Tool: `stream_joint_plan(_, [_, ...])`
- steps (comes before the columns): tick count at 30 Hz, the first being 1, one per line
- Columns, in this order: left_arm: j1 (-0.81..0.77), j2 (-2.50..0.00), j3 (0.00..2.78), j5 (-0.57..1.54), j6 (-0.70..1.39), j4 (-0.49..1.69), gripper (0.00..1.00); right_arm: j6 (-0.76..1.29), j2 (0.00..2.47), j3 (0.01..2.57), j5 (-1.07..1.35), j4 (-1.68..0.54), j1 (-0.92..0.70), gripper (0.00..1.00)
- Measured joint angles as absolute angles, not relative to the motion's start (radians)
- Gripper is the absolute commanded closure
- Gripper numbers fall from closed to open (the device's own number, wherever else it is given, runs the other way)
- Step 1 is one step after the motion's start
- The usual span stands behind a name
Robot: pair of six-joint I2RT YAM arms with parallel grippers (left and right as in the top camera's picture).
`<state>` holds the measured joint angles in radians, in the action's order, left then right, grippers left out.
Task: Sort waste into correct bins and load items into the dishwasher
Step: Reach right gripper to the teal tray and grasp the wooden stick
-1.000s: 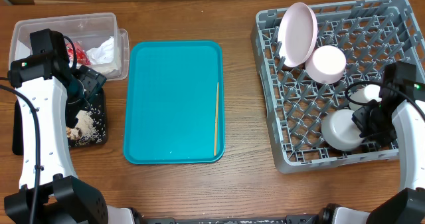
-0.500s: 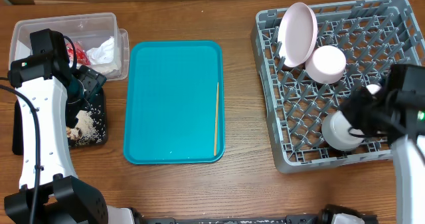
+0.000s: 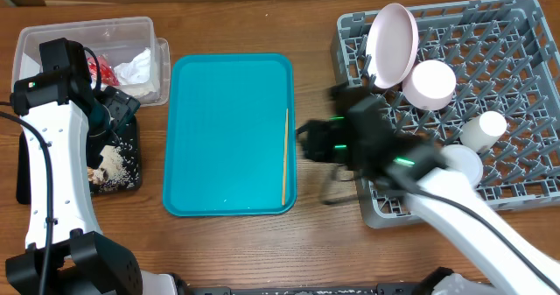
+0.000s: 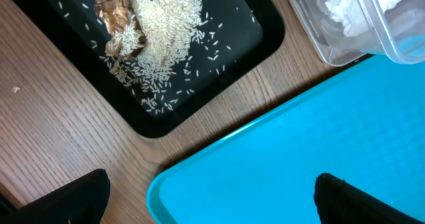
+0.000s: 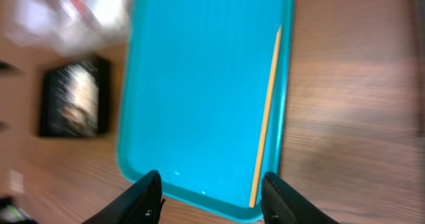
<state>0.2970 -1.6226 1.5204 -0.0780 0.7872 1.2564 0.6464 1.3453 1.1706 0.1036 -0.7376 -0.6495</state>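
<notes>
Teal plastic makes up the tray [image 3: 227,137] lying at the middle of the wooden surface [image 3: 262,251], and the thin wooden chopstick [image 3: 284,155] lies inside it, just beside its right rim. The stick's long axis runs parallel to that rim, from around the middle of the tray's length toward its near right corner. Which end is the narrow tip is too fine to tell. In the right wrist view the chopstick [image 5: 265,117] slants across the frame with its lower end close to the tray's corner. The right end effector [image 5: 212,201] hangs just right of the tray, its fingers spread wide with nothing between them. From overhead this arm is heavily blurred just right of the tray, so its outline is hard to read there. Right of the tray stands the grey dish rack [image 3: 516,32], partly covered by the arm, holding a pink plate [image 3: 391,43] on edge, a pink bowl [image 3: 430,83] and a white cup [image 3: 483,129]. Left of the tray sit a black tray [image 4: 259,24] scattered with rice and a clear container [image 3: 87,32], which the left wrist view cuts off at its top edge. The left end effector [image 4: 212,204] hovers left of the teal tray, fingers wide apart and empty.
</notes>
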Motion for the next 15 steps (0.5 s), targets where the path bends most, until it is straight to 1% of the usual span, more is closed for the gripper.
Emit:
stream_joint_plan(3, [0.297, -1.623, 1.520, -0.078, 0.787, 1.256, 0.00, 0.658, 1.544, 1.201, 0.064, -0.726, -0.735, 0.50])
stream_joint_plan(7, [0.297, -1.623, 1.521, -0.078, 0.788, 1.256, 0.00, 0.654, 1.781, 1.279, 0.023, -0.754, -0.785, 0.51])
stream_joint_plan(11, [0.297, -1.623, 1.521, -0.078, 0.787, 1.256, 0.00, 0.656, 1.908, 1.334, -0.035, -0.775, -0.813, 0.52])
stream_joint_plan(15, [0.297, -1.623, 1.521, -0.078, 0.787, 1.256, 0.00, 0.662, 1.949, 1.347, -0.064, -0.778, -0.823, 0.52])
